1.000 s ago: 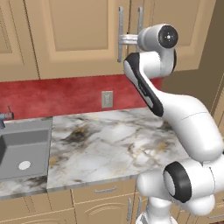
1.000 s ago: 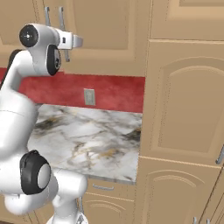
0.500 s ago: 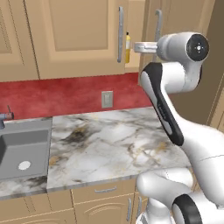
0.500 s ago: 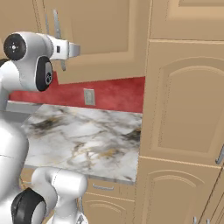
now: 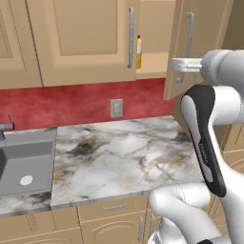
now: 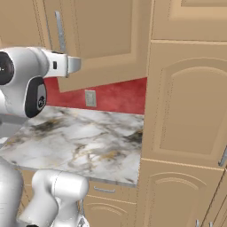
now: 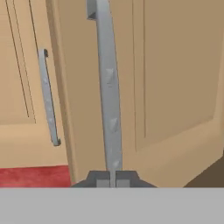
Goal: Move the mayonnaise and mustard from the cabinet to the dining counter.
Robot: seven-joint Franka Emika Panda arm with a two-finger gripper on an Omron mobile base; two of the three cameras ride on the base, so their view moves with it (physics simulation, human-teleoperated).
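Note:
The cabinet (image 5: 81,38) is a tan wall unit with long silver bar handles. Its right door (image 5: 200,43) stands partly swung out. My gripper (image 5: 177,64) is shut on that door's handle (image 5: 188,43); in the hand view the handle (image 7: 108,87) runs straight up from between the closed fingertips of the gripper (image 7: 112,177). Through the gap the mustard (image 5: 138,52), a yellow bottle with a dark nozzle, stands on the shelf. The mayonnaise is hidden. The dining counter is out of view. From the right base view the gripper (image 6: 73,64) is against the open door (image 6: 106,40).
Below lies a marble counter (image 5: 124,152) with a grey sink (image 5: 24,162) at its left and a red backsplash with an outlet (image 5: 116,108). A tall tan pantry unit (image 6: 186,111) stands right of the counter. The left cabinet door's handle (image 5: 131,35) hangs beside the opening.
The arm has swung to the right, pulling the right cabinet door from closed to partly open. The mustard has come into view in the gap. The base has not moved.

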